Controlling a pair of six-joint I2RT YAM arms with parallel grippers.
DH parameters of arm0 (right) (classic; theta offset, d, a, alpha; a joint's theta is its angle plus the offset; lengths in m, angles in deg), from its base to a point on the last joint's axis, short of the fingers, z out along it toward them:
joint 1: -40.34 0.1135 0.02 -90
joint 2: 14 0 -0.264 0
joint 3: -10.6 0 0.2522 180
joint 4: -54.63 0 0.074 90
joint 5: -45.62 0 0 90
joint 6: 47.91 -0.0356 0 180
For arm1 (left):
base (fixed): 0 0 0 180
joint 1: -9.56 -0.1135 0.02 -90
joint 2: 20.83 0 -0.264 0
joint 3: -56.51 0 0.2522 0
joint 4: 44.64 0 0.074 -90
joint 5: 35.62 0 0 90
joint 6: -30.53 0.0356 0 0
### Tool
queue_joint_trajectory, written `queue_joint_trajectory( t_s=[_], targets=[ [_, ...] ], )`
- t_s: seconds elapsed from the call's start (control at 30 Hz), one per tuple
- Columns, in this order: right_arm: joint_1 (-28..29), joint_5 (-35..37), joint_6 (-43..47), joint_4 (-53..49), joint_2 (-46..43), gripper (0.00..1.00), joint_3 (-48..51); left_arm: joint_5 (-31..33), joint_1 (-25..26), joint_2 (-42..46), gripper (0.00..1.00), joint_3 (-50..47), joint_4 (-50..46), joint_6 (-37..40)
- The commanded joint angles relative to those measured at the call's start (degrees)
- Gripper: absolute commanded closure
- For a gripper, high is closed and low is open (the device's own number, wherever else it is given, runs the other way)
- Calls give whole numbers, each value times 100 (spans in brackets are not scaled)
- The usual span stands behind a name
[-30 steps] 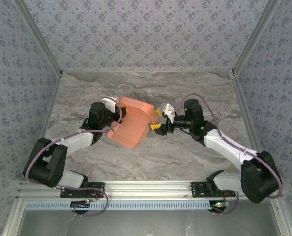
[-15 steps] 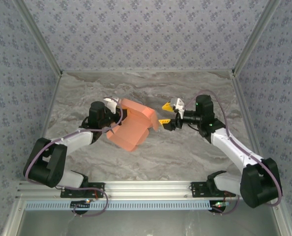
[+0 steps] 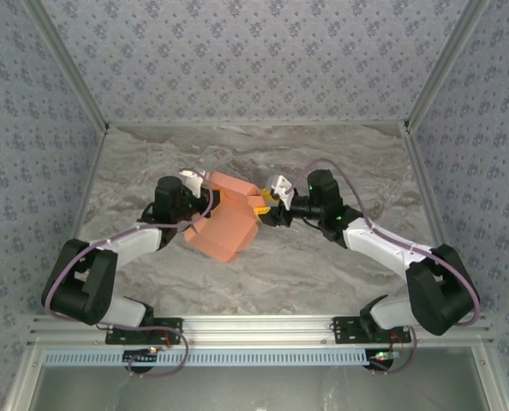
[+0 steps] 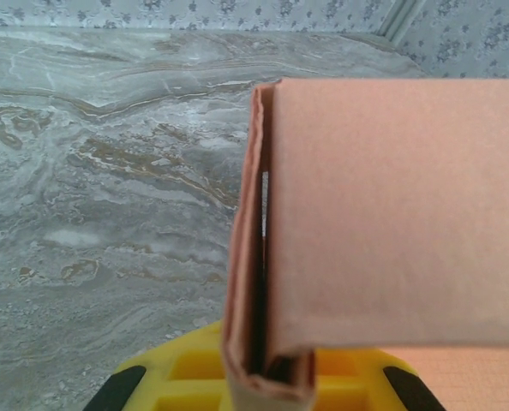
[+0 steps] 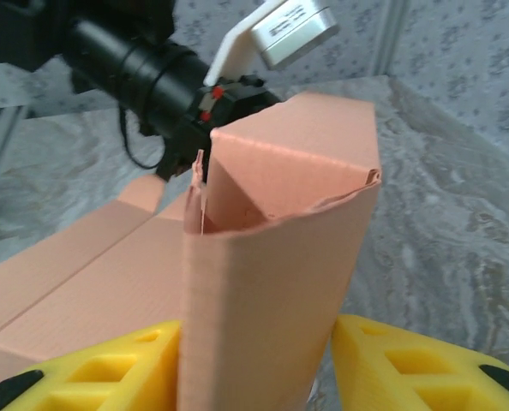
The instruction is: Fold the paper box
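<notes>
The paper box [image 3: 224,227] sits just left of centre in the top view, partly folded, w/ one panel sloping down toward the lower left and a raised fold at its upper right; in the right wrist view that fold [image 5: 272,282] stands upright mid-frame as a creased tube w/ a ragged top lip. The left gripper [image 3: 205,205] has its jaws pressed together on a doubled edge of the cardboard, which rises from between its yellow fingers [image 4: 186,372] at the bottom of the left wrist view. The right gripper [image 3: 261,205] straddles the upright fold, fingers [image 5: 92,377] close on either side; they are not actually biting yet. Risks as we judge them: if the right jaws squeeze off the crease line, the thin wall could buckle or take a stray crease. Once both arms hold opposite ends, any pull apart or twist could tear the lip or drag the doubled edge out of the left pinch. If the fold slips free it may spring open and drop onto the table [image 3: 323,265].
</notes>
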Motion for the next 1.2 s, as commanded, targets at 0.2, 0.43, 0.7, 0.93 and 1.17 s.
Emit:
queue_joint_trajectory(
  t_s=[0.2, 0.43, 0.7, 0.93, 1.17],
  targets=[
    [775, 2533, -623, 1404, 742, 50, 15, 819, 165, 0, 100, 243, -127, -229],
    [673, 1343, -526, 1046, 956, 39, -180, 1211, 207, -40, 100, 207, -202, -171],
    [381, 838, -367, 418, 519, 35, -85, 1571, 162, -104, 100, 166, -303, -206],
    [14, -78, -273, 148, -19, 33, 199, 1610, 153, -208, 100, 233, -386, -151],
    [-718, -1069, 117, -791, -435, 33, 86, 1419, 144, -139, 100, 224, -369, -37]
  ],
)
